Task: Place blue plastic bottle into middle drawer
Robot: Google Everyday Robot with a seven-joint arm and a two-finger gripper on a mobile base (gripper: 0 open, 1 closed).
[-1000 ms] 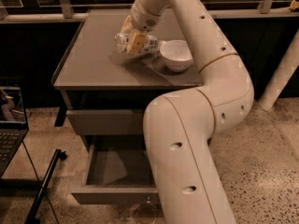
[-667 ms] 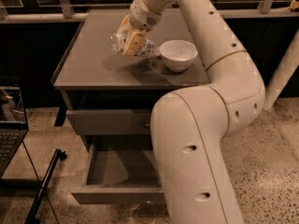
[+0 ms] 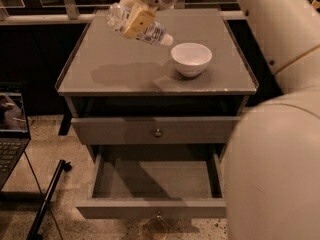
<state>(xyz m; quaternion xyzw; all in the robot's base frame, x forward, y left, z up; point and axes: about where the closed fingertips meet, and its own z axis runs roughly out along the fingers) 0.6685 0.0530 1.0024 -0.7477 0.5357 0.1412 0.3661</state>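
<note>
While the gripper, clamped across the blue plastic bottle, hangs over the far left of the cabinet top, the bottle slants cap-down toward the white bowl. The open middle drawer lies nearer and well below, so the carry likely runs near, then down.

I see gripper above back-left part of cabinet top, tan matt pads clamped on blue plastic bottle.
- Bottle: clear glossy plastic, pale printed label, white cap.
- Arm shell: smooth cream plastic, soft sheen.
- White bowl: smooth, glossy; I can't tell ceramic from plastic.
- Cabinet top: grey-brown, smooth, mostly matt, faint reflections.
- Middle drawer: same flat matt grey-brown finish on front and inside.
- Knob on upper drawer: small, round, shiny metal.
- Floor: speckled, stone-like.
</note>
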